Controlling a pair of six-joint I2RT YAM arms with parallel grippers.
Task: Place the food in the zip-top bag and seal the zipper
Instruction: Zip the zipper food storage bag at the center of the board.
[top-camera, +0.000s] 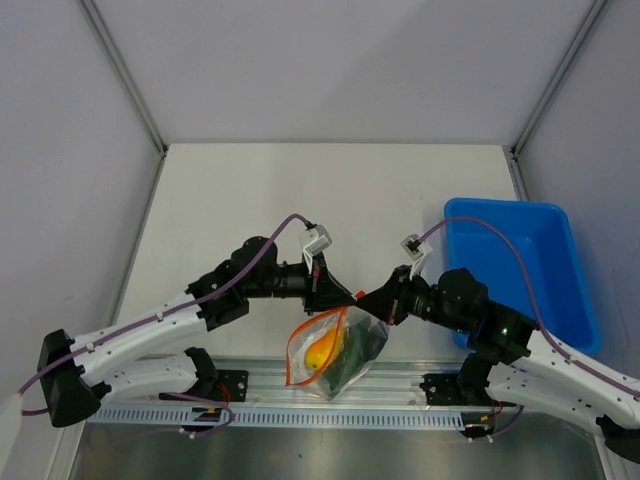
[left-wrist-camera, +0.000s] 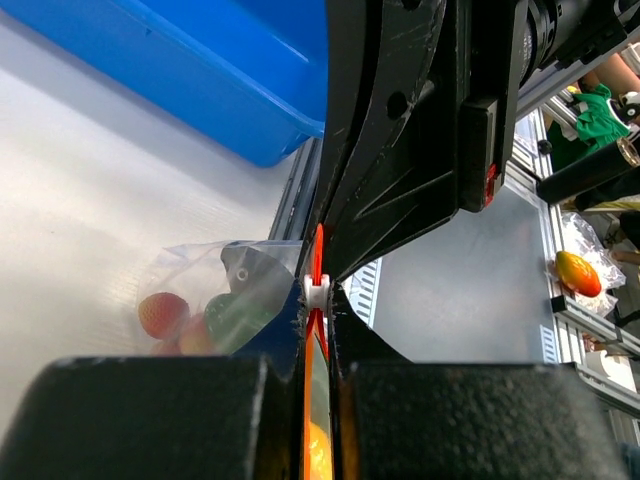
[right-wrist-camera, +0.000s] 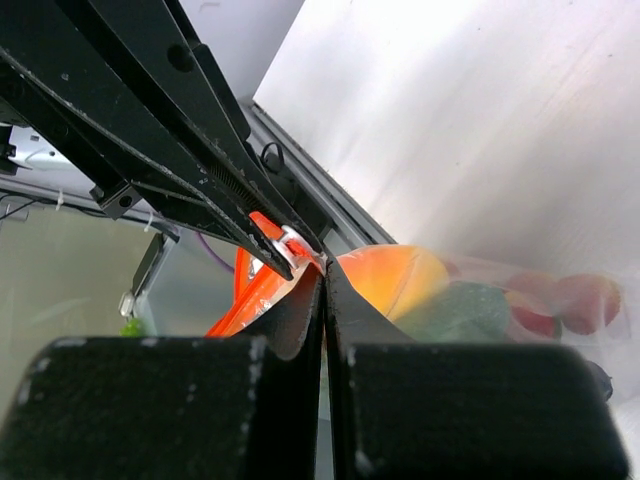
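Observation:
The clear zip-top bag (top-camera: 335, 352) hangs between my two grippers above the table's front rail. Inside it are the yellow-orange mango (top-camera: 321, 351), the green pepper (top-camera: 358, 349) and the red strawberries (right-wrist-camera: 560, 300). My left gripper (top-camera: 345, 294) is shut on the orange-red zipper strip (left-wrist-camera: 318, 350), with the white slider tab (left-wrist-camera: 316, 290) at its fingertips. My right gripper (top-camera: 368, 298) is shut on the bag's top edge right next to the slider (right-wrist-camera: 290, 245). The two grippers' tips almost touch. The strip runs down the bag's left side (top-camera: 293, 350).
A blue plastic bin (top-camera: 545, 265) stands at the right, behind my right arm. The slotted metal rail (top-camera: 330, 385) runs along the table's front edge under the hanging bag. The white table (top-camera: 330, 200) stretches behind the grippers.

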